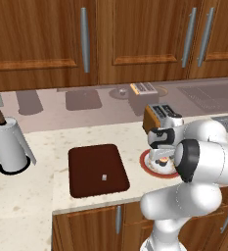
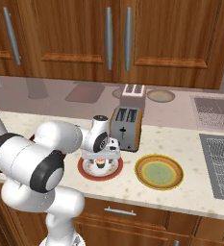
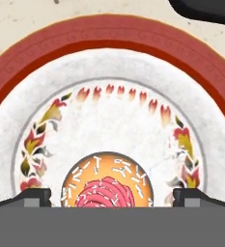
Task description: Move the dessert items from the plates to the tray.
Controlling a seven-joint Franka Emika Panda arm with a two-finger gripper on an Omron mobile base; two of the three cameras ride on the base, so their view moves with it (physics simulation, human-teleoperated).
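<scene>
On tray, morsel.

Arm folded forward, wrist pointing down; claw spread wide, nothing gripped.

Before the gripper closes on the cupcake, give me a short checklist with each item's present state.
1. Gripper open: ok, fingers spread wide.
2. Cupcake between the fingers: ok, it sits centred between the two tips in the hand view.
3. Cupcake on the white red-rimmed plate: ok, not yet lifted.
4. Fingers low enough to grip: cannot tell.
5. Tray has room: ok, just a small pale cube lies on it.
6. Yellow-green plate holds no dessert: ok.
</scene>
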